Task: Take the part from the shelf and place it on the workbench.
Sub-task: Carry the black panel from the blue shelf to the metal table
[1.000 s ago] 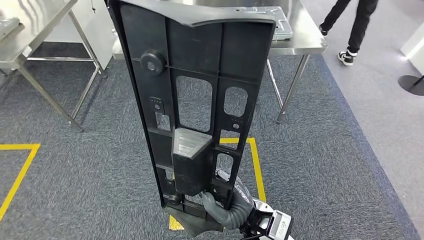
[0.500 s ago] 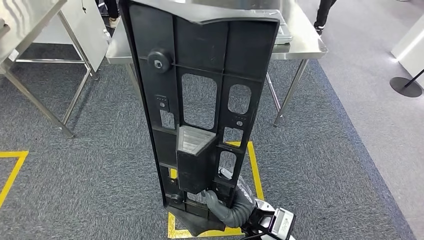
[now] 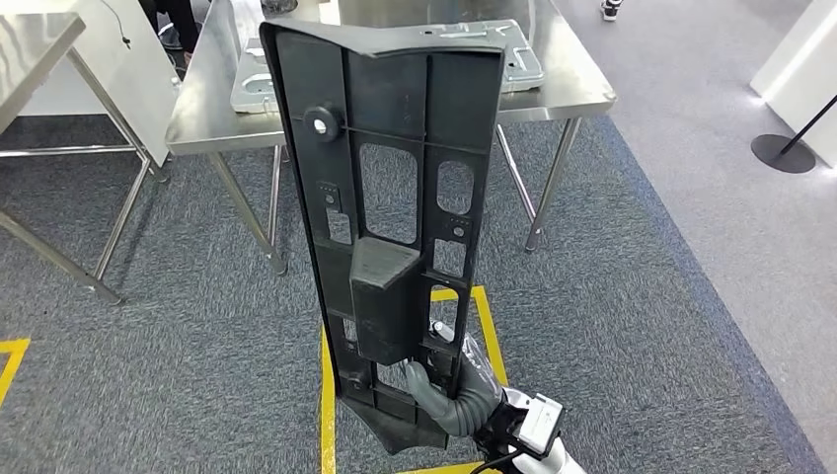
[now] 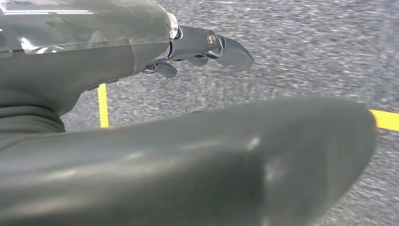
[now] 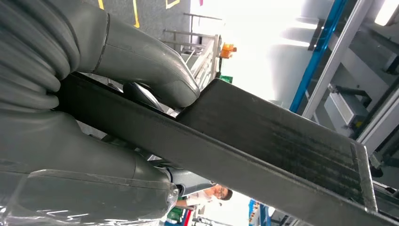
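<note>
A long black plastic part with cut-out windows and a raised block stands upright in front of me, and my right hand grips it at its lower end. In the right wrist view the hand wraps the part's edge, thumb on one side and fingers on the other. Beyond the part's top stands the steel workbench. My left hand hangs over the carpet with its fingers apart, holding nothing.
A light grey metal panel lies on the workbench. A second steel table stands at the left. Yellow floor tape marks the carpet below me. A black post base stands at the right.
The camera has moved forward: the workbench shows more fully and lower in view, and the yellow tape has shifted. The part stays in my right hand.
</note>
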Robot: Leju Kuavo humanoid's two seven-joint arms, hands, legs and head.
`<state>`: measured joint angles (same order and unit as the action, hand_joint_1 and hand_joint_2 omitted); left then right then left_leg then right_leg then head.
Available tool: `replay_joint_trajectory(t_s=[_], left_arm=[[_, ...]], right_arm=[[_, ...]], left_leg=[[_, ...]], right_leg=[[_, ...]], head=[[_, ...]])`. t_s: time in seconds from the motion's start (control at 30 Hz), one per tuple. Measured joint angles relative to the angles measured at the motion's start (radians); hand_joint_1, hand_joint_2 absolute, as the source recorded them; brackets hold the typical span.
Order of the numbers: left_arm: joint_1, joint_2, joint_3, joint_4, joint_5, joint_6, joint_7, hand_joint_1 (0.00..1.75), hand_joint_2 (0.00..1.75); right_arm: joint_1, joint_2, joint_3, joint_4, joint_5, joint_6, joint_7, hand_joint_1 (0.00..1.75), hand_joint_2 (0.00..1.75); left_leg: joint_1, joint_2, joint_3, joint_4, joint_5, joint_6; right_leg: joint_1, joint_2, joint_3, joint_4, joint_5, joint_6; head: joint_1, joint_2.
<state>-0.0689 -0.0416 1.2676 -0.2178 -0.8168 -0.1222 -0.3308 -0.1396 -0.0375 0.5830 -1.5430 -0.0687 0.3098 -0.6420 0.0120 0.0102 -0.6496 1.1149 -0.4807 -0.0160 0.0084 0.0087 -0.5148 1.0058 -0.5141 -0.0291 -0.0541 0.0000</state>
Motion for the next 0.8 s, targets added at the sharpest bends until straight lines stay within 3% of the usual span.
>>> replay_joint_trajectory(t_s=[0.07, 0.2, 0.27, 0.33, 0.4, 0.43, 0.5, 0.57, 0.7, 0.73, 0.8], left_arm=[[0.001, 0.000, 0.001, 0.000, 0.001, 0.000, -0.002, 0.00, 0.00], [0.002, -0.001, 0.002, 0.000, 0.000, 0.000, -0.003, 0.00, 0.00], [0.000, -0.002, 0.002, 0.000, 0.000, 0.000, -0.004, 0.00, 0.00], [-0.001, -0.002, 0.003, 0.000, 0.001, 0.000, -0.004, 0.00, 0.00], [0.000, -0.002, 0.003, 0.000, 0.002, 0.001, -0.004, 0.00, 0.00], [0.001, -0.002, 0.004, 0.000, 0.004, 0.001, -0.005, 0.00, 0.00], [0.002, -0.004, 0.004, 0.000, 0.007, 0.001, -0.008, 0.00, 0.00], [0.001, -0.005, 0.005, 0.000, 0.007, -0.001, -0.013, 0.00, 0.00], [-0.001, -0.005, 0.005, 0.000, -0.002, -0.007, -0.015, 0.00, 0.00], [-0.002, -0.005, 0.005, 0.000, -0.004, -0.008, -0.014, 0.00, 0.00], [-0.004, -0.005, 0.005, 0.000, -0.007, -0.009, -0.010, 0.00, 0.00]], right_arm=[[-0.004, 0.000, 0.000, 0.010, 0.001, 0.000, -0.001, 1.75, 1.75], [-0.009, -0.001, 0.001, 0.021, 0.002, 0.000, -0.001, 1.75, 1.75], [-0.012, -0.001, 0.001, 0.023, 0.002, 0.000, -0.002, 1.75, 1.75], [-0.013, -0.003, 0.002, 0.027, 0.005, 0.001, 0.003, 1.75, 1.75], [-0.013, -0.007, 0.004, 0.031, 0.013, -0.001, 0.020, 1.75, 1.75], [-0.014, -0.009, 0.006, 0.033, 0.018, -0.004, 0.033, 1.75, 1.75], [-0.017, -0.012, 0.008, 0.039, 0.020, -0.018, 0.067, 1.75, 1.75], [-0.024, -0.015, 0.010, 0.049, 0.014, -0.028, 0.097, 1.75, 1.75], [-0.038, -0.025, 0.011, 0.061, -0.010, -0.012, 0.101, 1.75, 1.75], [-0.041, -0.027, 0.011, 0.062, -0.015, -0.007, 0.095, 1.75, 1.75], [-0.046, -0.029, 0.011, 0.065, -0.018, 0.003, 0.081, 1.75, 1.75]], left_leg=[[-0.006, -0.001, 0.018, -0.072, 0.042, 0.011], [-0.005, -0.003, 0.045, -0.092, 0.034, 0.034], [-0.002, -0.003, 0.064, -0.100, 0.027, 0.042], [-0.002, -0.003, 0.079, -0.101, 0.013, 0.045], [-0.001, -0.004, 0.100, -0.101, -0.005, 0.042], [-0.001, -0.005, 0.114, -0.101, -0.015, 0.040], [0.000, -0.005, 0.143, -0.101, -0.036, 0.033], [-0.001, -0.006, 0.160, -0.104, -0.054, 0.022], [-0.001, -0.006, 0.165, -0.081, -0.058, -0.001], [0.001, -0.006, 0.151, -0.050, -0.064, -0.004], [0.002, -0.007, 0.083, 0.064, -0.099, -0.009]], right_leg=[[0.001, 0.002, 0.012, 0.000, -0.016, 0.010], [-0.001, 0.003, 0.013, 0.036, -0.027, 0.034], [-0.006, 0.002, -0.042, 0.132, -0.050, 0.045], [-0.013, 0.001, -0.129, 0.251, -0.094, 0.054], [-0.019, 0.001, -0.182, 0.284, -0.103, 0.059], [-0.021, 0.000, -0.184, 0.252, -0.078, 0.059], [-0.021, -0.005, -0.158, 0.129, 0.020, 0.056], [-0.016, -0.008, -0.137, 0.045, 0.080, 0.045], [-0.014, -0.005, -0.113, 0.019, 0.078, 0.019], [-0.015, -0.005, -0.102, 0.014, 0.074, 0.013], [-0.014, -0.005, -0.083, 0.009, 0.062, 0.005]], head=[[0.000, 0.000], [0.000, 0.000], [0.000, 0.000], [0.000, 0.000], [0.000, 0.000], [0.000, 0.000], [0.000, 0.000], [0.000, 0.000], [0.000, 0.000], [0.000, 0.000], [0.000, 0.000]])
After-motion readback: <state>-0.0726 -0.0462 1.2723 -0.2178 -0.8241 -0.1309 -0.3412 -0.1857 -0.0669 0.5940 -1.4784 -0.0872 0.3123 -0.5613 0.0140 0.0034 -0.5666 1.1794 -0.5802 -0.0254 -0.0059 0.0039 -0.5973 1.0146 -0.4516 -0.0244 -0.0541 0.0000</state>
